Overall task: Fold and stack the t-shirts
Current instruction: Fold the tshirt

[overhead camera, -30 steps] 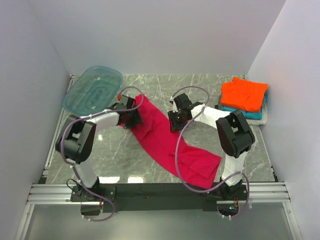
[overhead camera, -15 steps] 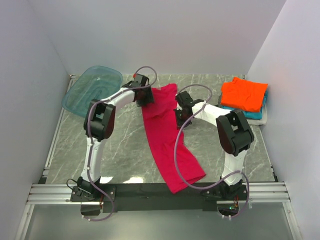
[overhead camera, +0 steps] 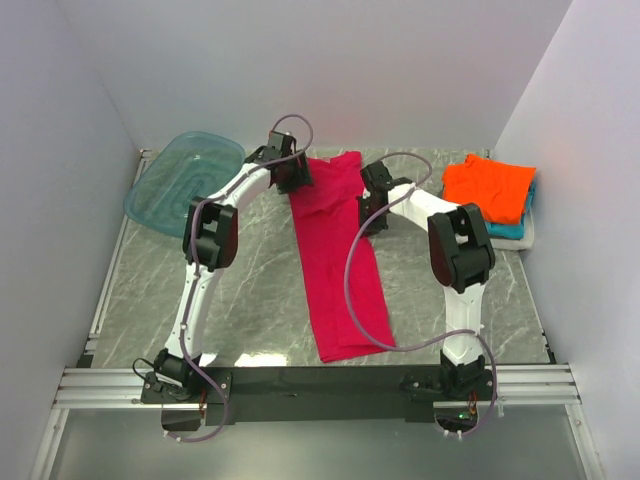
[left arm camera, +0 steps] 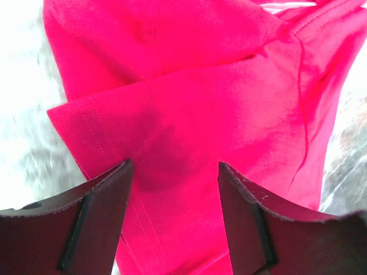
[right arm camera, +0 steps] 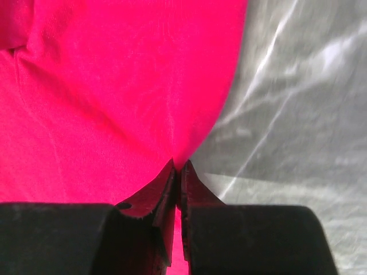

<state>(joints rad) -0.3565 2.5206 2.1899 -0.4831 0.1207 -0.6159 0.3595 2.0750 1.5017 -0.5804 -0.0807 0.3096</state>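
While the crimson-magenta t-shirt (overhead camera: 338, 262) lies stretched lengthwise down the worktop (overhead camera: 250, 285), both arms reach to its far end.
From above, the left fingers (overhead camera: 292, 173) sit at its far left corner and the right fingers (overhead camera: 369, 207) at its right edge; a folded orange t-shirt (overhead camera: 488, 188) tops a teal t-shirt (overhead camera: 497, 229) far right, a plastic tub (overhead camera: 185, 185) far left. Left wrist: fingers spread apart, empty, over a hemmed sleeve. Right wrist: fingers closed, pinching the shirt's edge.

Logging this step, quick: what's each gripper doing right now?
The left gripper is open above the crimson t-shirt, gripping nothing.
The right gripper is shut, pinching the crimson t-shirt's edge.
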